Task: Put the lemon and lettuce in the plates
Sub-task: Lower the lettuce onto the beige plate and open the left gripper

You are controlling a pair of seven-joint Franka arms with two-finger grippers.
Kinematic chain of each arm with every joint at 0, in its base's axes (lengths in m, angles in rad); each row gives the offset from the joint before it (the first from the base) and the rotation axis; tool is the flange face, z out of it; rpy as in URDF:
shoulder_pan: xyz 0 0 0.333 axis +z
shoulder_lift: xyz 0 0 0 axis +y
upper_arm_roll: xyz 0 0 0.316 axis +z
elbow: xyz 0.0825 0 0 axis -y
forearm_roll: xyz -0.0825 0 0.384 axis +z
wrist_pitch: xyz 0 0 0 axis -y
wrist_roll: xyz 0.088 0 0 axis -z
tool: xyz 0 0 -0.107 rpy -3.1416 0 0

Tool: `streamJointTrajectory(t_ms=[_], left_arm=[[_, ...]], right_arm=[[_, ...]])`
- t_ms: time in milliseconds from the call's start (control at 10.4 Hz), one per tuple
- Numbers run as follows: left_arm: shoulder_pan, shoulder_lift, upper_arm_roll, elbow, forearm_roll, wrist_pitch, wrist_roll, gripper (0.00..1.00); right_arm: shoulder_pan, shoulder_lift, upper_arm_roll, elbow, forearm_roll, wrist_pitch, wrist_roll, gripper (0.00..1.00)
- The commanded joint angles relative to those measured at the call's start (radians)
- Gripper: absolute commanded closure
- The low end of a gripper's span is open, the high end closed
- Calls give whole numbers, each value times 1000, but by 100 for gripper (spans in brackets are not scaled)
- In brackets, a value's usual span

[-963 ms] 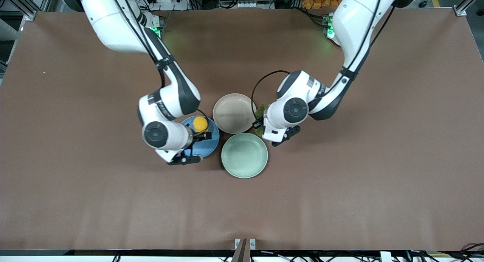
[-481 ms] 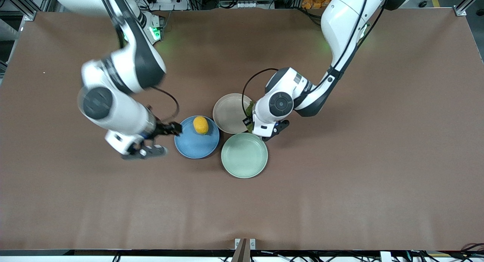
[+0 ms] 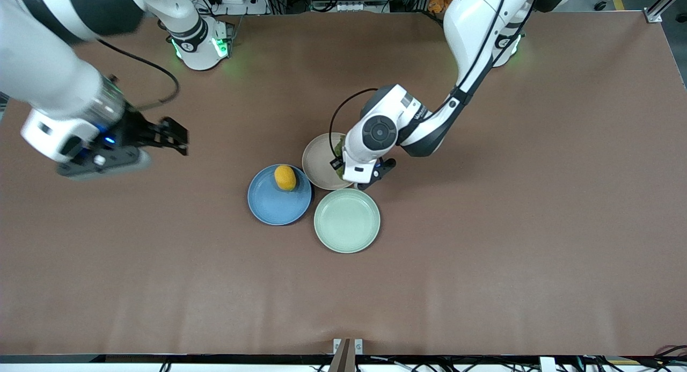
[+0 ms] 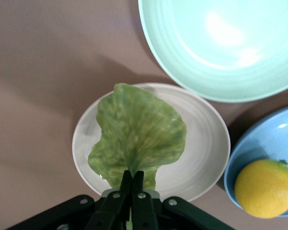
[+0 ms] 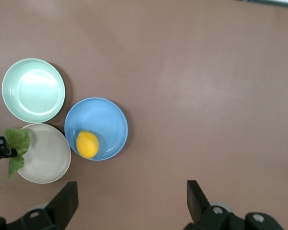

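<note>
The yellow lemon (image 3: 285,177) lies in the blue plate (image 3: 268,206), on the side closest to the robots. My left gripper (image 4: 133,175) is shut on the stem of the green lettuce (image 4: 139,132) and holds the leaf just over the beige plate (image 4: 207,143); from the front the wrist covers most of the lettuce (image 3: 339,146). My right gripper (image 3: 180,137) stands open and empty, raised over bare table toward the right arm's end, well away from the plates. Its wrist view takes in the lemon (image 5: 87,143), the blue plate (image 5: 104,117) and the beige plate (image 5: 48,155).
A pale mint-green plate (image 3: 346,220) with nothing in it sits nearest the front camera, touching or almost touching the other two plates. Brown table (image 3: 483,254) spreads wide around the cluster on every side.
My right gripper left the blue plate, rising and swinging toward the right arm's end; the lemon stayed in the plate. My left gripper carried the lettuce sideways to over the beige plate.
</note>
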Motion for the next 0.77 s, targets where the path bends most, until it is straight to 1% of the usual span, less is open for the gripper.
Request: streamJointTrajectory(t_ms=[0, 96, 193, 289, 385, 481, 674], left_arm=[[-47, 38, 13, 18, -19, 82, -62, 100], [-76, 55, 15, 19, -18, 133, -88, 100], [-86, 66, 15, 19, -10, 147, -88, 100], [-86, 68, 15, 18, -6, 147, -76, 100], [-84, 63, 15, 18, 22, 146, -76, 10], [-78, 50, 15, 18, 87, 138, -77, 0], [-54, 5, 15, 21, 172, 80, -74, 0]], right_arm=[[-45, -94, 57, -41, -88, -92, -21, 0], [-144, -100, 144, -41, -114, -98, -24, 0], [-233, -100, 204, -48, -116, -103, -24, 0], [-235, -100, 205, -51, -116, -103, -22, 0], [-229, -98, 206, -52, -120, -103, -18, 0], [-241, -98, 206, -72, -120, -102, -22, 0], [-251, -100, 203, -95, -119, -103, -13, 0]])
